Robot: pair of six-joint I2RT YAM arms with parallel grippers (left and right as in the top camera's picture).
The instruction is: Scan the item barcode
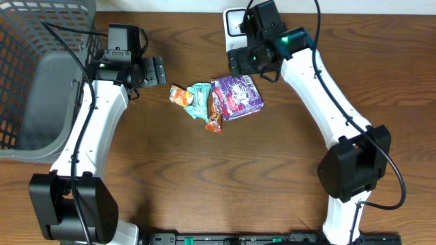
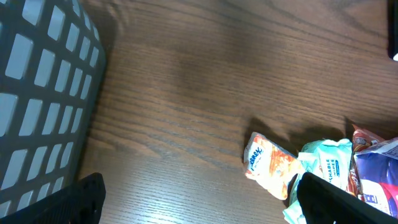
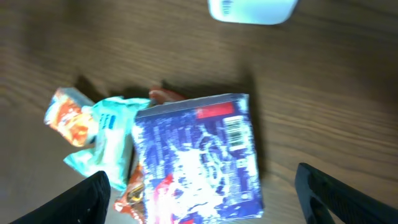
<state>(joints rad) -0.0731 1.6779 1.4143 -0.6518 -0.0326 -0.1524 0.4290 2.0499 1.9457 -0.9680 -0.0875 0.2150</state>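
A small pile lies mid-table: a purple-blue packet [image 1: 237, 96], a teal wipes pack [image 1: 199, 99], an orange snack packet [image 1: 180, 96] and a red-brown wrapper [image 1: 214, 120]. In the right wrist view the blue packet [image 3: 199, 158] lies flat with a barcode [image 3: 235, 132] showing near its far right corner. My right gripper [image 1: 240, 61] [image 3: 208, 202] hovers open just above it, fingers either side, touching nothing. My left gripper [image 1: 154, 70] [image 2: 199, 208] is open over bare wood left of the orange packet [image 2: 268, 163], with the teal pack [image 2: 326, 163] beside its right finger.
A grey mesh basket [image 1: 41, 75] [image 2: 43, 93] fills the table's left side. A white device [image 1: 235, 24] [image 3: 252, 9] sits at the back edge behind the pile. Bare wooden table lies in front of the pile.
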